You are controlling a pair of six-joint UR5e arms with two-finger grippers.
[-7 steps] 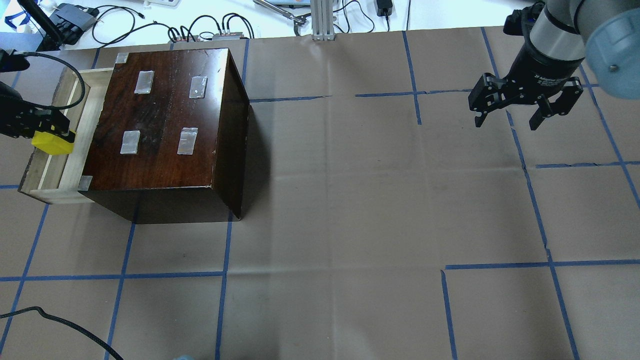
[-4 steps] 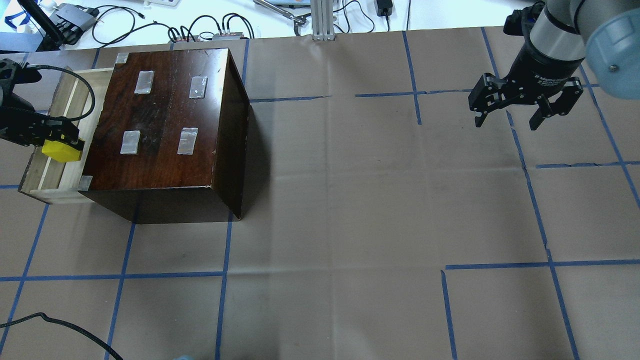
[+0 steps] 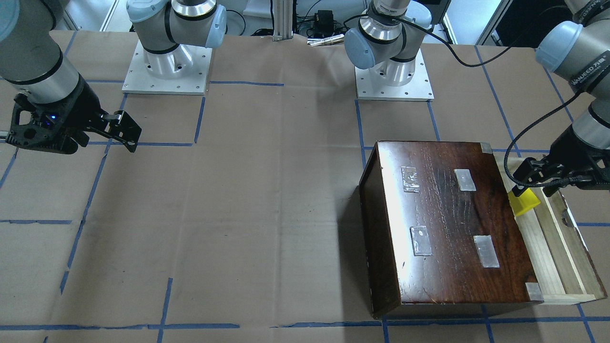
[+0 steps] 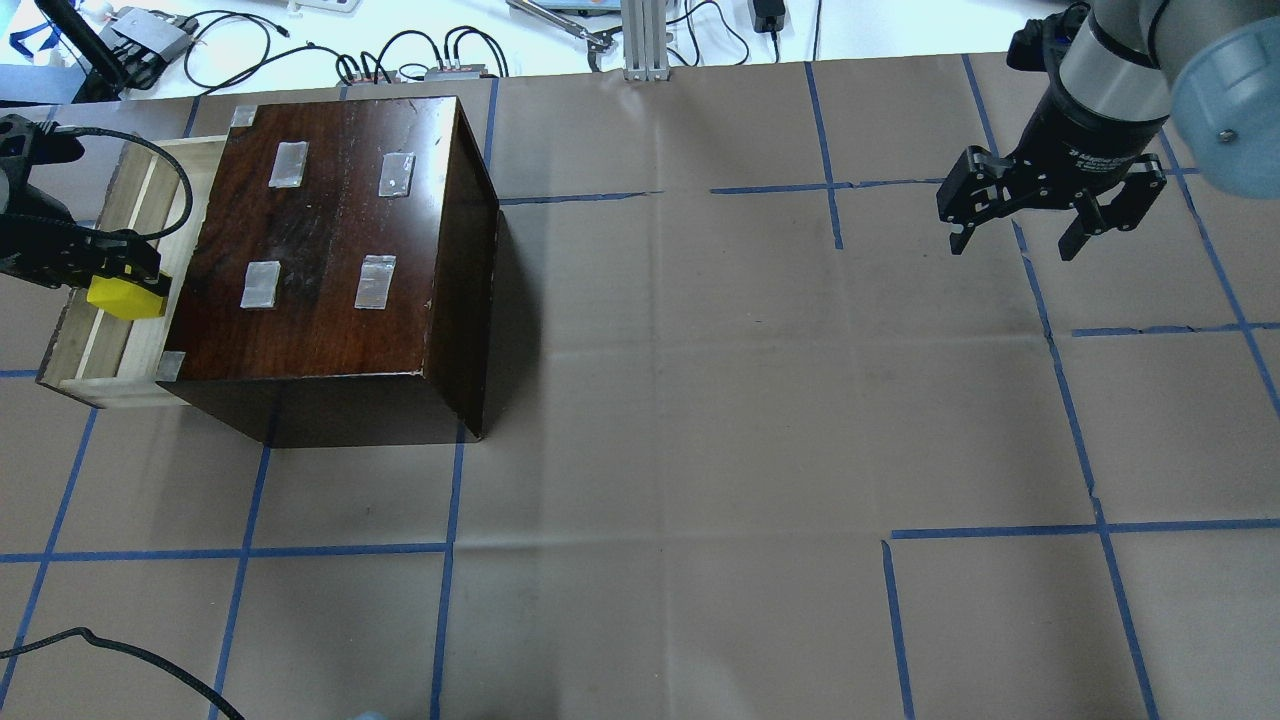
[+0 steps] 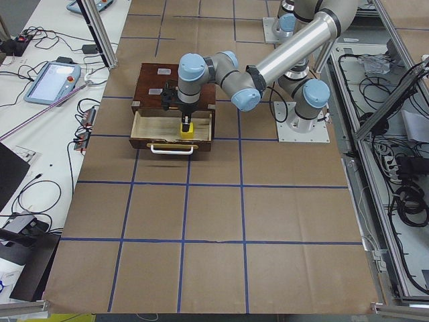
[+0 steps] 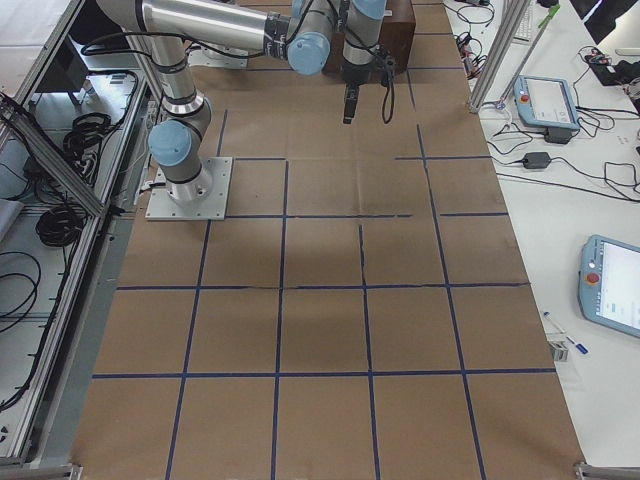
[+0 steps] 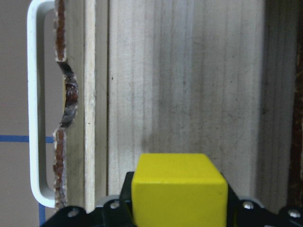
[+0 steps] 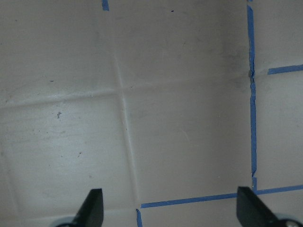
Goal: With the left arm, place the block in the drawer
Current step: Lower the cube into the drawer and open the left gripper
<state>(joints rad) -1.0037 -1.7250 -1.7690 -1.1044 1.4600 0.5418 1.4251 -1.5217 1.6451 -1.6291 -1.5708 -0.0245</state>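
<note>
Releasing the yellow block (image 7: 179, 189) from the left gripper (image 4: 112, 272) — opening the jaws around it, letting it jut past the fingertips. Hanging over the pale floor of the pulled-out drawer (image 7: 189, 85), inside its walls and just beside the dark box (image 4: 330, 240); touching the wood or not, hard telling. Idling well apart across the papered table (image 4: 700, 400) with the right gripper (image 4: 1012, 247) — spreading wide, gripping nothing.

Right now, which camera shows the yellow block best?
Left wrist view: the block fills the foreground over the drawer floor. Overhead and front views show it small beside the box; exterior left, tiny; the two right views miss it.
</note>
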